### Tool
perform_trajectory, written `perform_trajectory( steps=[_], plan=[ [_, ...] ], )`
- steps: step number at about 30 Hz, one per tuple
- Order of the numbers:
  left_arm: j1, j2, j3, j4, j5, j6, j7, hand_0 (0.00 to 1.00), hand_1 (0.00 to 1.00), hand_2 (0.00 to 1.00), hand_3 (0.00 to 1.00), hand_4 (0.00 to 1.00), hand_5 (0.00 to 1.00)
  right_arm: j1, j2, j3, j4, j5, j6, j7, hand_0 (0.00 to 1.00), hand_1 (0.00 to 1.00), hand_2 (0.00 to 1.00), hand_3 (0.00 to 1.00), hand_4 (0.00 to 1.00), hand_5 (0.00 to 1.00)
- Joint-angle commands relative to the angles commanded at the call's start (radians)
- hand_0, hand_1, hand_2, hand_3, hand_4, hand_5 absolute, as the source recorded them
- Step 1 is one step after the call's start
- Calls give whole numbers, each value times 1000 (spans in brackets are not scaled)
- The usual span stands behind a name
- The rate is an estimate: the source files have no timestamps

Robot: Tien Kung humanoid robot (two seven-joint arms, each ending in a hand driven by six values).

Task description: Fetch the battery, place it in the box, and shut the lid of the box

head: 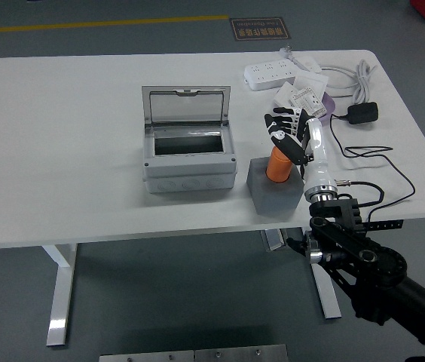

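Nearest to me, my right arm point(363, 260) comes in from the lower right corner, black links below the table's front edge, then a white forearm reaching up over the white table point(62, 151). My right hand point(289, 132) sits at the end of it, fingers just above the top of the orange battery point(278, 164); I read that as not yet a grasp, with the dark fingers point(297, 148) stretched out above the battery. That battery stands upright in a grey block holder point(273, 192) near the front edge, its lower end seated in the block.

Just left of the holder, apart from it, is the grey box point(190, 173). Its lid point(186, 105) is hinged at the back and stands open, tilted up and away from me, and I can see down into the dark inside of the box.

Farther back on the right, beyond my hand, lie a few small paper packets point(303, 96) and a black power adapter point(363, 114) with a thin black cable point(382, 162) trailing toward the right edge. At the far right end sits a white power strip point(273, 73) with its white cord point(348, 75) coiled beside it.
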Motion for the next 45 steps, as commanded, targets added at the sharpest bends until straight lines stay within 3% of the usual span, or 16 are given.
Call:
perform_trajectory(
  steps=[7,8,31,32,37,38,43,45],
  plan=[
    [-2,1,-1,0,4,3,-1,573,577,607,626,651,2,0,0,-10,-8,2,5,-3,604,591,561,604,772,329],
    [-2,1,0,0,4,4,-1,573,577,607,626,651,2,-1,0,-11,-9,3,5,-3,606,624,615,636,772,323],
    [-6,0,-2,0,12,7,-2,573,577,607,625,652,2,-17,-8,-35,-23,-5,9,-17,597,621,616,633,772,331],
    [-6,0,-1,0,12,7,-2,573,577,608,625,652,2,-18,-9,-36,-25,-6,10,-18,598,622,607,631,715,271],
    [-6,1,-1,0,14,8,-1,573,577,608,625,652,2,-21,-10,-41,-32,-12,15,-26,598,622,607,631,715,271],
    [-6,1,1,0,13,8,-2,573,577,607,625,652,2,-21,-10,-42,-32,-14,17,-28,618,622,587,612,505,143],
    [-6,1,2,0,14,8,-1,573,577,607,625,652,2,-22,-11,-47,-35,-22,23,-35,618,622,587,612,505,143],
    [-7,1,1,0,15,8,-1,573,577,607,625,652,2,-23,-11,-48,-37,-24,26,-38,624,618,579,609,453,115]
  ],
)
